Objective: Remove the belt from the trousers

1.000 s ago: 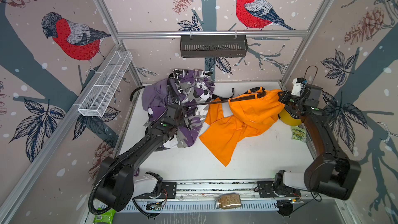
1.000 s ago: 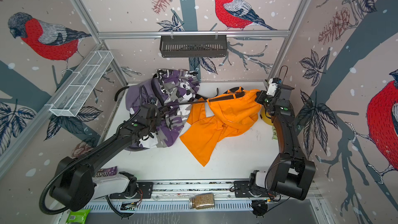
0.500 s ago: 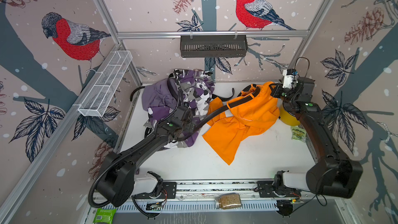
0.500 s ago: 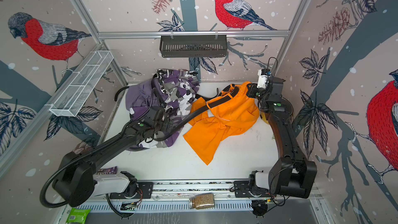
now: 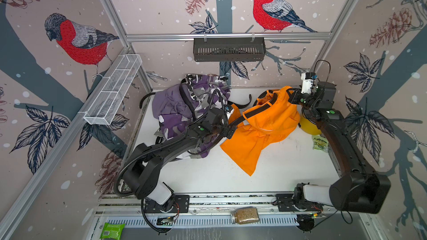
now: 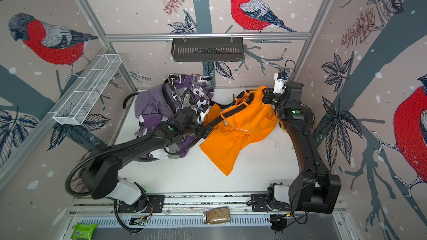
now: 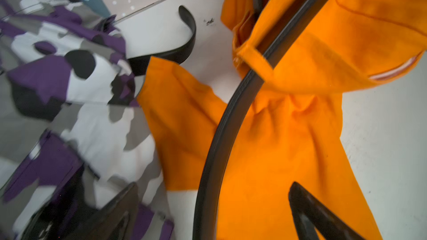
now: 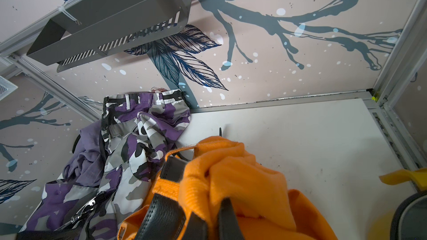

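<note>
In both top views the orange trousers (image 5: 265, 132) sit right of centre on the white table (image 5: 288, 165), waistband pinched in the pressed-together right gripper (image 5: 291, 95), beside the camouflage trousers (image 5: 203, 95) and lilac trousers (image 5: 165, 105) heaped at centre left. Only the left wrist view shows the left gripper (image 7: 213, 184) spread wide, fingers (image 7: 307, 206) at the frame's bottom on either side of the black belt (image 7: 231, 111), which threads an orange loop (image 7: 256, 56) above. The right wrist view alone shows the belt's leather grain, at lower centre, amid bunched orange cloth.
</note>
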Robot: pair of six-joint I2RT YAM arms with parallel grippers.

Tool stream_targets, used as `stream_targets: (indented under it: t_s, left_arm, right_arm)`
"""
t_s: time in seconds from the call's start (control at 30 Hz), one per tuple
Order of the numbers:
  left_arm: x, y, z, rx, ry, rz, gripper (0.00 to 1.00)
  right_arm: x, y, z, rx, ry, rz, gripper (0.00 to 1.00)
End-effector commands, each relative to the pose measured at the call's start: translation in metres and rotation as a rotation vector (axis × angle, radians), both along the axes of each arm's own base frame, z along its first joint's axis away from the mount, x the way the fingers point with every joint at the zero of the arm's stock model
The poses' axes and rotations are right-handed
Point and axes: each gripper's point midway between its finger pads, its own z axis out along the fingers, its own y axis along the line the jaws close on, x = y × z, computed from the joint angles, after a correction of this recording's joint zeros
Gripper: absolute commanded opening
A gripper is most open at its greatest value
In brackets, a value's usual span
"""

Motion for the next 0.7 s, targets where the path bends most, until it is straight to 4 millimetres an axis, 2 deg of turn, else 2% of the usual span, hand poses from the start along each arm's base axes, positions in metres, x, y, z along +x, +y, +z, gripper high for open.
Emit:
stream_targets:
  t_s: [0.0,0.1,0.17,0.23,0.3,0.4,0.57,0.67]
  left_arm:
    - [0.02,-0.04,0.013,-0.077,-0.047,-0.107,0.97]
    - [0.029,-0.058,0.003,-0.084,-0.037,-0.152,0.9]
    - [0.028,-0.067,-0.004,-0.093,-0.015,-0.19,0.83]
    - [0.024,-0.071,-0.012,-0.102,0.021,-0.212,0.72]
    - [0.016,-0.071,-0.022,-0.111,0.059,-0.229,0.57]
    - [0.007,-0.063,-0.033,-0.109,0.093,-0.208,0.31]
    - [-0.009,-0.038,-0.037,-0.088,0.095,-0.159,0.01]
    - [-0.016,-0.022,-0.035,-0.049,0.084,-0.133,0.0]
  right_arm:
    - [0.002,0.005,0.028,0.004,-0.108,0.019,0.0]
    - [0.0,0.009,0.031,0.005,-0.115,0.031,0.0]
    - [-0.001,0.01,0.032,0.005,-0.117,0.031,0.0]
    - [-0.001,0.009,0.033,0.005,-0.118,0.028,0.0]
    - [0.0,0.008,0.034,0.002,-0.124,0.022,0.0]
    - [0.002,0.003,0.033,-0.002,-0.128,0.001,0.0]
    - [0.006,-0.016,0.033,0.0,-0.135,-0.046,0.0]
    - [0.009,-0.031,0.033,-0.003,-0.136,-0.083,0.0]
